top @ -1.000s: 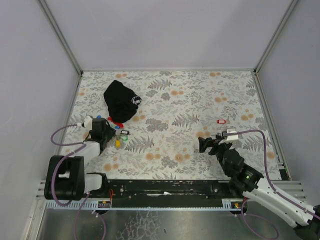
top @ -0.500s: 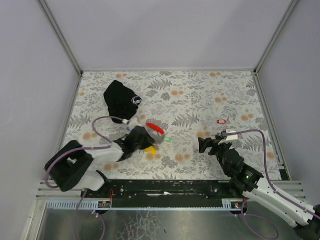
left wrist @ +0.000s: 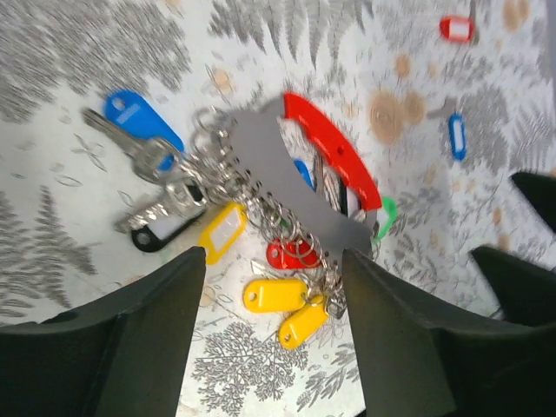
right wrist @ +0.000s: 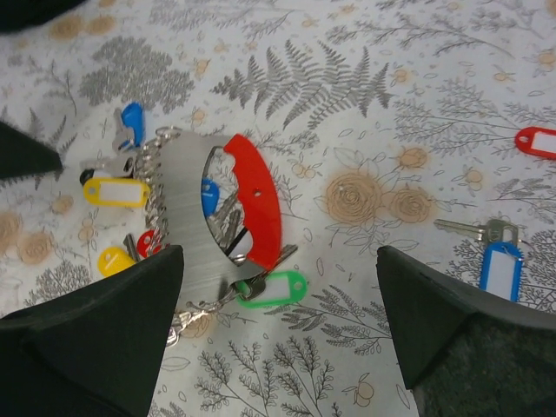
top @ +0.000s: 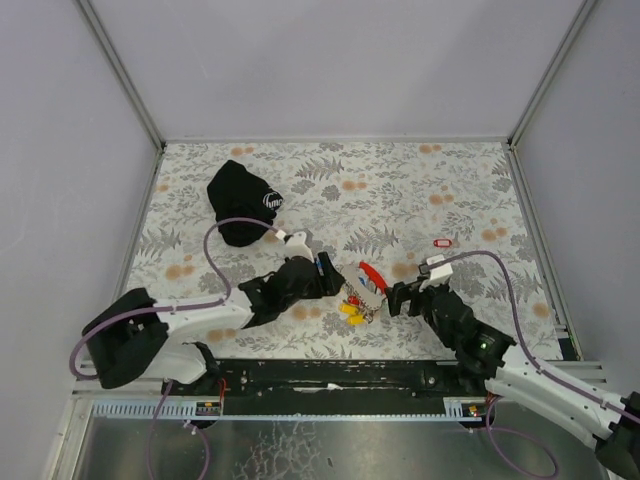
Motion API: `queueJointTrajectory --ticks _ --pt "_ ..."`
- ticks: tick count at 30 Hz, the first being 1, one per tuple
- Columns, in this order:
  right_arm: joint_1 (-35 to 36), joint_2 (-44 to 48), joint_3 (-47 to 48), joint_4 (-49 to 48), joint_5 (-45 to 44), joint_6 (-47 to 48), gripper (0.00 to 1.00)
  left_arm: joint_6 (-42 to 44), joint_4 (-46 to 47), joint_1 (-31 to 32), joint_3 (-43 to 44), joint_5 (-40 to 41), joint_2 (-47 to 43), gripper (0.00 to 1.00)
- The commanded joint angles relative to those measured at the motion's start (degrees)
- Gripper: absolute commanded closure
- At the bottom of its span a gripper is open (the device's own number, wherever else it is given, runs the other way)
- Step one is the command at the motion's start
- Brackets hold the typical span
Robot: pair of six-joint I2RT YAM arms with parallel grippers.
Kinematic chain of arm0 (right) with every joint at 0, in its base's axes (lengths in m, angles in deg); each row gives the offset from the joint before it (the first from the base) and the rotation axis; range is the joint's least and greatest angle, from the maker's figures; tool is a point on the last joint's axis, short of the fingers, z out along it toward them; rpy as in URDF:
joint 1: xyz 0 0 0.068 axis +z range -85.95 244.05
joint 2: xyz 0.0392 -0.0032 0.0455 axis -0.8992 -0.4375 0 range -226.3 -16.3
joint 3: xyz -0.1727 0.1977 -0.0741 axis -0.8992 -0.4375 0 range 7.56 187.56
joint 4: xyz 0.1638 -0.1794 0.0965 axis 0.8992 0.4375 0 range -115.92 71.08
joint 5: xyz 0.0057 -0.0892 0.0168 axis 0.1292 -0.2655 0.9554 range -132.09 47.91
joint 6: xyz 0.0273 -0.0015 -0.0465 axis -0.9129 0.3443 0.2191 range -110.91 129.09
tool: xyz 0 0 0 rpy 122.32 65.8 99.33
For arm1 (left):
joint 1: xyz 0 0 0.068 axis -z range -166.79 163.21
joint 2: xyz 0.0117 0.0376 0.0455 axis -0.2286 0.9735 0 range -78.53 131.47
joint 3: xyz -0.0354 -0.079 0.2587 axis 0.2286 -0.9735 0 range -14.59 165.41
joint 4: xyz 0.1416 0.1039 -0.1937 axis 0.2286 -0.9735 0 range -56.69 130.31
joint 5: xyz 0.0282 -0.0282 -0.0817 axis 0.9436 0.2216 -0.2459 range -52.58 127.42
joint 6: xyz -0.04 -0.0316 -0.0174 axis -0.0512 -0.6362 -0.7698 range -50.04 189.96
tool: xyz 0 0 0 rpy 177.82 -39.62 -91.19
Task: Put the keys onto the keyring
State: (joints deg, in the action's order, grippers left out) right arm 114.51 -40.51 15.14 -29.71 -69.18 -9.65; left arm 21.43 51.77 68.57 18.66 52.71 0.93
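Observation:
The keyring is a silver crescent plate with a red handle (left wrist: 334,156). It lies on the mat at centre (top: 370,276), also in the right wrist view (right wrist: 254,195). Several keys hang from it by small rings, with yellow (left wrist: 271,295), red (left wrist: 287,255), blue (left wrist: 143,117), black (left wrist: 163,233) and green (right wrist: 276,287) tags. Two loose keys lie apart: a red tag (top: 443,242) (right wrist: 537,142) and a blue tag (right wrist: 499,271). My left gripper (left wrist: 271,282) is open just left of the bunch (top: 325,275). My right gripper (right wrist: 274,300) is open just right of it (top: 395,298).
A black cloth pouch with a white logo (top: 240,202) lies at the back left of the floral mat (top: 470,190). Grey walls close in the sides and back. The two grippers face each other closely across the keyring.
My left arm swept from the left side near the pouch to the centre, and the keyring bunch came along with it. My right gripper shifted slightly left toward it.

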Motion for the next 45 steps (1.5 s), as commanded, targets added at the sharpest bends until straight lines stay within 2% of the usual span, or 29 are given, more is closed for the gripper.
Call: queueJointTrajectory --ticks 1,7,14,18,21,23,27,40,45 --pt "-0.2 -6.6 5.3 -4.7 7.3 4.1 0.01 3.2 -2.1 -5.3 -3.0 0.5 -5.9 0.35" --pt "-0.2 -23.6 16.1 2.3 11.5 6.1 0.01 6.0 -1.2 -15.3 -7.6 -8.2 -12.1 0.31" --pt "-0.2 -41.7 26.7 4.1 17.1 7.5 0.01 9.2 -4.9 -20.5 -10.8 -8.6 -19.7 0.20" --pt "-0.2 -48.9 30.9 4.4 18.7 8.2 0.07 11.0 -8.4 -21.2 -12.2 -7.0 -25.4 0.12" --pt "-0.3 -54.1 34.0 5.2 19.7 8.8 0.14 12.9 -12.3 -21.3 -11.6 -4.4 -30.1 0.11" --pt "-0.2 -57.2 35.7 5.7 20.3 9.0 0.19 12.6 -11.3 -21.2 -13.8 -3.3 -32.8 0.09" --pt "-0.3 -61.4 37.3 5.3 19.4 8.7 0.26 13.1 -8.9 -21.2 -15.8 -4.7 -35.6 0.03" --pt "-0.3 -68.2 37.5 4.1 19.2 7.1 0.46 15.3 -4.7 -21.2 -17.2 -12.1 -35.4 0.02" --pt "-0.3 -66.7 36.5 4.0 19.4 8.1 0.64 15.3 -2.5 -21.3 -17.0 -14.8 -33.0 0.02"
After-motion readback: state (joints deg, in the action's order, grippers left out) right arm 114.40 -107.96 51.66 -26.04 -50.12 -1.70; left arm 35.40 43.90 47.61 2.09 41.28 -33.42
